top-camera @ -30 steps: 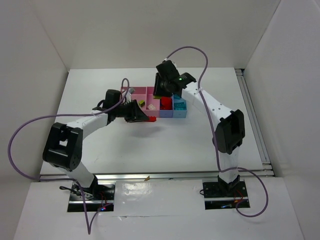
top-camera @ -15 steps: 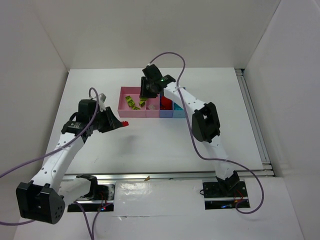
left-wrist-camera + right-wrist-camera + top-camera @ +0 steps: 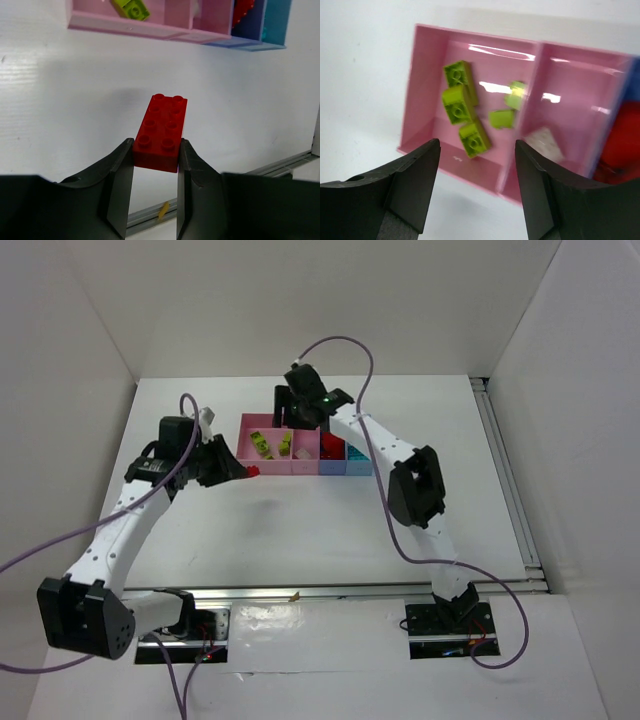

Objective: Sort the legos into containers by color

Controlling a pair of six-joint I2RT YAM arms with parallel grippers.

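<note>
Since half a second ago the left arm (image 3: 120,530) has swung inward, bringing its load nearer the bins (image 3: 300,471), while the right gripper (image 3: 476,145) has parted its jaws. On the white table (image 3: 300,530) the four joined bins sit in a row toward the far side: two pink, then dark blue, then light blue. The right arm (image 3: 385,445) reaches over them, its gripper hanging wide open and empty above the left pink bin. The left gripper (image 3: 156,145) is clamped on a red brick (image 3: 162,131), held off the table near the row's left front corner. Several green bricks (image 3: 462,107) lie in the left pink bin, a whitish brick (image 3: 545,142) in the second, red bricks (image 3: 620,145) in the dark blue.
</note>
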